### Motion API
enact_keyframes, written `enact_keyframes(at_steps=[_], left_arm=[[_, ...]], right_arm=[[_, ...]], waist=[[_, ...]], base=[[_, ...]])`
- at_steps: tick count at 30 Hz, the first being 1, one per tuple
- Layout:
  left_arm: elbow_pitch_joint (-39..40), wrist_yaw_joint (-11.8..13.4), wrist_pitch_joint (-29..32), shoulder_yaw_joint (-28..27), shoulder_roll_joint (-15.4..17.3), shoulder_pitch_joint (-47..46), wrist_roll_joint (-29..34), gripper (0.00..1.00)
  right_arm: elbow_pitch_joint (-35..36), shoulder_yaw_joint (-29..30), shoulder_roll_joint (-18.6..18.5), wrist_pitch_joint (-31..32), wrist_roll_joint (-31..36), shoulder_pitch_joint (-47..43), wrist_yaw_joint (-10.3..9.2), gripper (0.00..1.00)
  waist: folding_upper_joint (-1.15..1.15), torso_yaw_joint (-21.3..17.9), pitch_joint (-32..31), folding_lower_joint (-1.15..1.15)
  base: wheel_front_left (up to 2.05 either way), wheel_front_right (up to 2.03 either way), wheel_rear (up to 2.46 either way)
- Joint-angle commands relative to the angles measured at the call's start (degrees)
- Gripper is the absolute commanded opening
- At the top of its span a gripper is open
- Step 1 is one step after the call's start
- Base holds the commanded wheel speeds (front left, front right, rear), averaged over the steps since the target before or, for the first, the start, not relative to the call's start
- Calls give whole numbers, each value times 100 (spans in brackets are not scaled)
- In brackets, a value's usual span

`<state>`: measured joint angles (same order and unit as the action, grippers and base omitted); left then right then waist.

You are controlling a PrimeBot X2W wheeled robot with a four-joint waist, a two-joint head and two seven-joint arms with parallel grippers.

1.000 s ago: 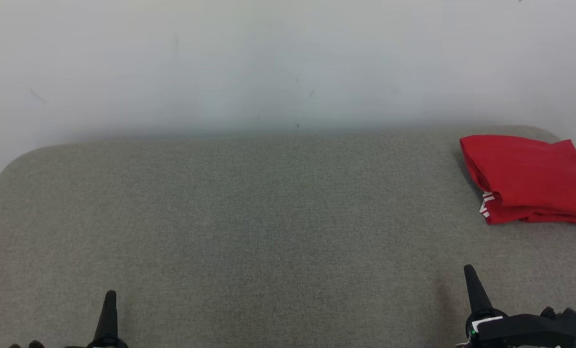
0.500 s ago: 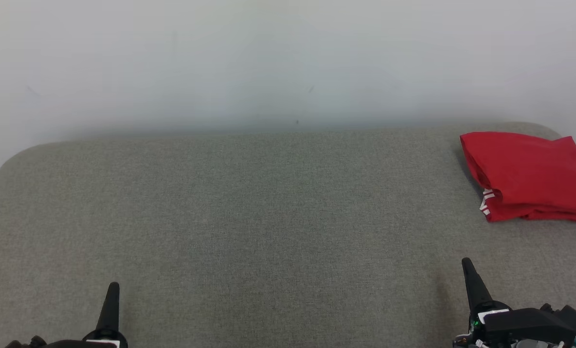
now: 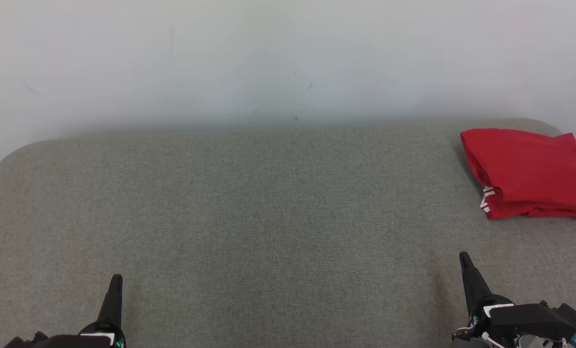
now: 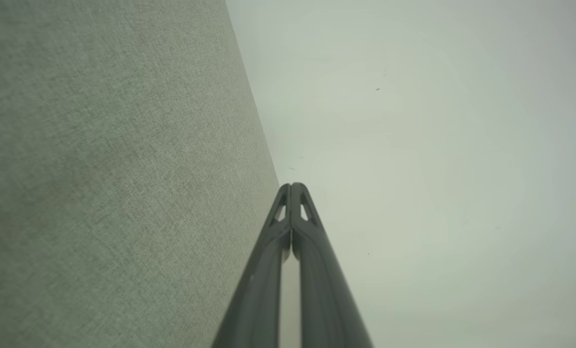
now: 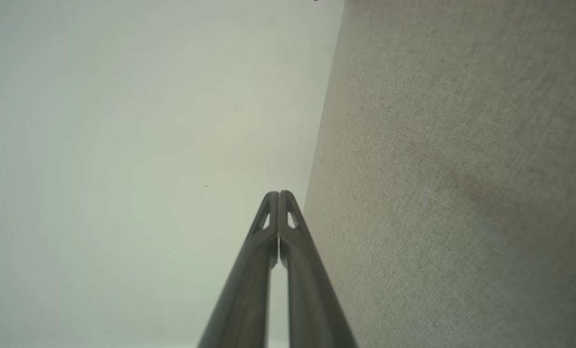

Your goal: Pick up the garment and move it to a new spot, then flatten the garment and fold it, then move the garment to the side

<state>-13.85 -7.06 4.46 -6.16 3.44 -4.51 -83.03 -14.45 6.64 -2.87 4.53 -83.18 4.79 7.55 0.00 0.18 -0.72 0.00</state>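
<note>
The red garment (image 3: 529, 174) lies folded at the far right of the grey padded surface (image 3: 268, 217), close to its rounded back right corner. The head view's right edge cuts off the garment's right side, so its full extent cannot be told. White lettering (image 3: 485, 202) shows at its near left corner, too small to read. The left gripper (image 3: 117, 278) rises from the lower left of the head view with most of its body below the bottom edge. The right gripper (image 3: 463, 256) rises at the lower right, its dark body partly cut off by the same edge. In the head view each shows as 1 dark spike. In the left wrist view the left gripper (image 4: 292, 186) has its 2 fingers pressed together at the tips, with nothing between them, and the right gripper (image 5: 278, 193) looks the same in the right wrist view. The surface's back edge runs along the pale wall (image 3: 268, 58) under a soft shadow and curves down at the left corner; its near edge is out of frame. A broad stretch of grey fabric lies between the 2 grippers, and the garment sits well apart from the right gripper, farther back and to its right.
</note>
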Motion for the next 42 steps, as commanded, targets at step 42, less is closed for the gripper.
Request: enact_keyframes(at_steps=[42], left_arm=[[-29,-55,222,-50,-65,-210,-952,0]], right_arm=[[49,-15,0,220,-927,166,-12,0]], waist=[[0,-18,89,0]], base=[[0,0,0]])
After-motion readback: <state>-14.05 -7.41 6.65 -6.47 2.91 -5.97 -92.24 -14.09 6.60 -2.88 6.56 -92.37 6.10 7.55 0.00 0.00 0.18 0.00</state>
